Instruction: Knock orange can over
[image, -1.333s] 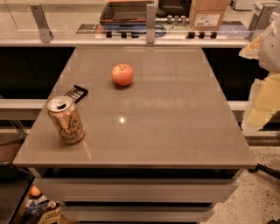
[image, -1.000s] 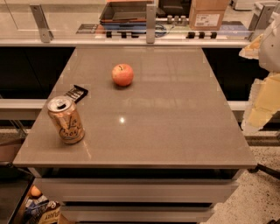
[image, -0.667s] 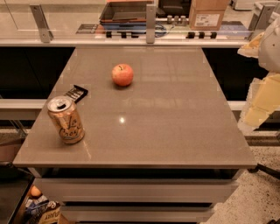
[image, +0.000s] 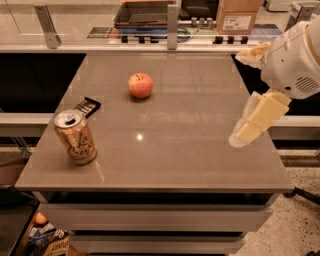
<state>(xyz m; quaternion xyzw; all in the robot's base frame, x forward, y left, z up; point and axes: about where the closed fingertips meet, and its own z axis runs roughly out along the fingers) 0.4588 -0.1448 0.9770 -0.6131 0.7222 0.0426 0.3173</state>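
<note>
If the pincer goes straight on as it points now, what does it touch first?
Probably the grey tabletop near its right edge; the yellowish pincer slants down-left there, far from the slim peach-orange can. Depth unclear.

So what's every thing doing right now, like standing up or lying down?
Slim peach-orange aluminium can: standing upright near the front left corner of the grey table, not knocked over.
Round red-orange apple: sitting stem up toward the back, untouched.
Small dark flat packet: lying flat just behind the can.
Gripper: hovering at the table's right edge, far from the can, touching nothing.
</note>
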